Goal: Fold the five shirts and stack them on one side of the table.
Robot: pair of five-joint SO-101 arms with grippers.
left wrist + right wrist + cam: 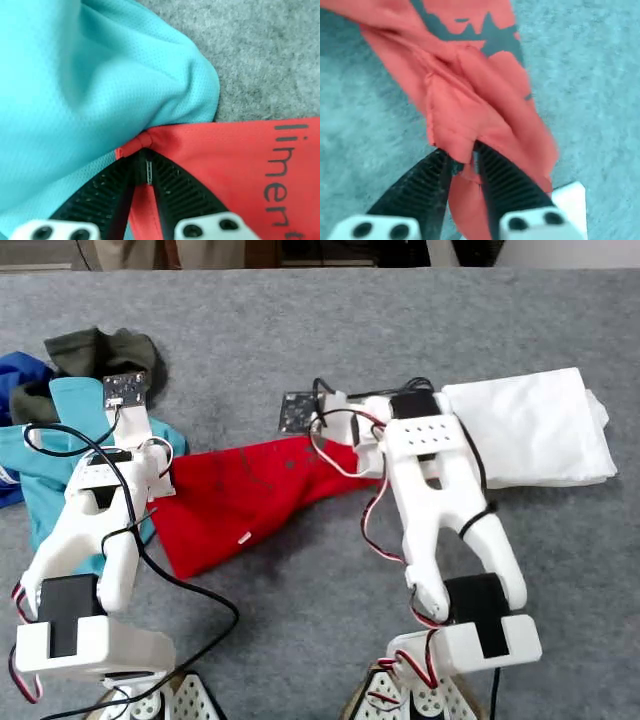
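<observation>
shirts lie across the grey worktop (pixel 300 320) in five colours, and only one looks finished. at the far left edge a blue shirt (pixel 14 375) and a dark green shirt (pixel 100 348) sit crumpled. a teal shirt (pixel 75 405) is spread loosely just near of them, partly under the left arm. the left hand (pixel 145 150) is closed to a narrow pinch on the left edge of the red shirt (pixel 240 502), right where it meets the teal cloth. the red shirt stretches as a band across the middle to the right hand (pixel 465 159), which is likewise clamped narrow on a bunched fold at its right end. just right of that arm, a white shirt (pixel 530 428) lies folded flat and looks like the start of the stack. by that judgement one shirt is done, the red one is in hand, and three are left untouched. open worktop lies far of the red shirt, and also near of it between the two arms. the left pile crowds the left edge, and the white shirt sits close to the right edge.
</observation>
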